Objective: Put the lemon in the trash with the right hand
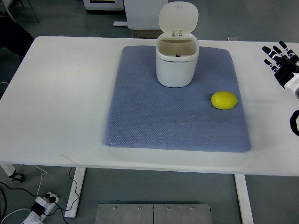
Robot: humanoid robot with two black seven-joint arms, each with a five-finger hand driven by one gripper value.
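Top view: a white desk (60,93) fills most of the picture, and a blue-grey textured mat (163,121) lies flat on its middle. Toward the far edge of the mat stands a small white trash bin (176,67), upright, with rounded walls. Its hinged lid (178,17) is swung up and back, standing nearly vertical behind the opening, so the mouth of the bin is fully exposed. Inside, only a pale beige inner wall shows; the bottom is not visible from this angle, and nothing can be seen lying in the bin.

The lemon (224,100) rests on the mat, near its right edge, nearer the camera than the bin and to the bin's right. It is clear of the bin, touching only the mat.

The right hand (280,60) comes in from the picture's right edge and sits over the bare desk beyond the mat's right side, well apart from the lemon and farther from the camera than it. Its black-and-white fingers (271,51) are spread and extended toward the left, holding nothing. A dark curved part of the arm shows lower at the same edge.

Below the desk, grey floor, the desk legs, and a power strip (44,203) with cables are visible.
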